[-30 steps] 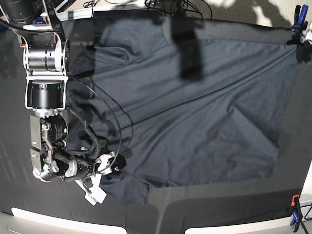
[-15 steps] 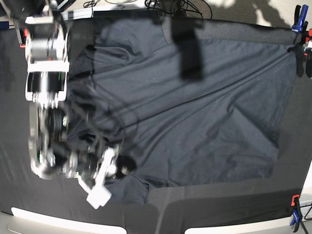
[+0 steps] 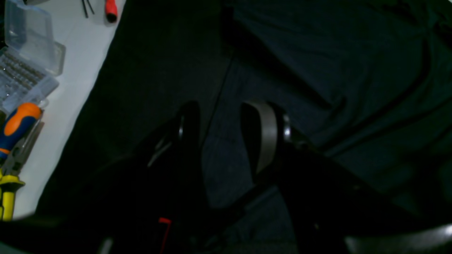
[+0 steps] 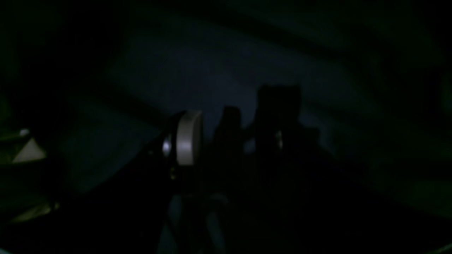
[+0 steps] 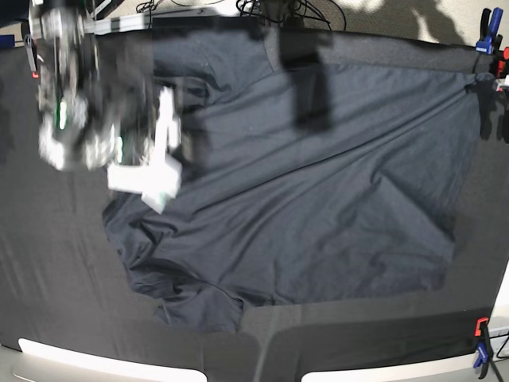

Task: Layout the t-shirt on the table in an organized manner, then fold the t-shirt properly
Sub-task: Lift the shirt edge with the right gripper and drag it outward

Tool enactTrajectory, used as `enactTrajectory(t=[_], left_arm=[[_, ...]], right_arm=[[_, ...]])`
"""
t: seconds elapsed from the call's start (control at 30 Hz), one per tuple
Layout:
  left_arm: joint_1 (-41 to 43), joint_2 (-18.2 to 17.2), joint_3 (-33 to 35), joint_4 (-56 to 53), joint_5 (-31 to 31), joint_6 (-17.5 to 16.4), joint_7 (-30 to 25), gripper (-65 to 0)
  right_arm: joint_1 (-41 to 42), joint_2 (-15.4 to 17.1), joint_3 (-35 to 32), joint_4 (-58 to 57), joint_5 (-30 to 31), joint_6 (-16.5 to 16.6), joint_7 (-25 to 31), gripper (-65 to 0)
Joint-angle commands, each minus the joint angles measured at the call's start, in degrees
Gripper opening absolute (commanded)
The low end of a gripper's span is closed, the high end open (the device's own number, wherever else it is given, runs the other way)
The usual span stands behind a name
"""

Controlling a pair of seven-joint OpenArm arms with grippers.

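Observation:
The dark navy t-shirt point(image 5: 318, 199) lies spread, with wrinkles, over most of the black table point(image 5: 48, 278). My right gripper point(image 5: 176, 151) is a motion blur above the shirt's upper left part. In the dim right wrist view the right gripper point(image 4: 233, 130) has its jaws apart over t-shirt cloth point(image 4: 197, 63), with nothing clearly held. My left gripper point(image 3: 226, 127) stands open at the shirt's edge. One finger is over the bare table point(image 3: 148, 70), the other over the t-shirt point(image 3: 335, 70). The shirt's hem line runs between them.
Beyond the table's edge in the left wrist view lie a clear plastic bit box point(image 3: 24, 67), an orange and blue handled tool point(image 3: 17, 123) and a red handle point(image 3: 111, 10). Clamps sit at the table's corners point(image 5: 487, 32) point(image 5: 481, 350). A dark shadow band point(image 5: 310, 79) crosses the shirt's top.
My right arm has swung quickly from the shirt's lower left corner up to its upper left. The shirt lies much as before, its lower left side now uncovered.

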Motion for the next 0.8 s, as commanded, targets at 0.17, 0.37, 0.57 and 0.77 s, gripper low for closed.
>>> enactTrajectory(t=[0.17,0.37,0.57,0.77], left_arm=[[0.0,-1.1,-0.3,0.9,-0.9,-0.3,-1.4,-44.2],[0.0,-1.1,-0.3,0.9,-0.9,-0.3,-1.4,-44.2],[0.0,-1.1,-0.3,0.9,-1.0,-0.3,-1.4,-44.2],[0.0,-1.1,-0.3,0.9,-0.9,-0.3,-1.4,-44.2]], right_arm=[[-12.3,1.1,7.6,12.5,2.9,0.2,2.3,-41.1],[-24.0,1.5,12.4,18.7,8.7,0.2,2.1,-41.0],[-29.4,3.1,11.3,18.7,6.4,0.2,2.0,-41.0],[-29.5,5.4,9.3,18.7,-0.2,0.2,3.4,-41.0]])
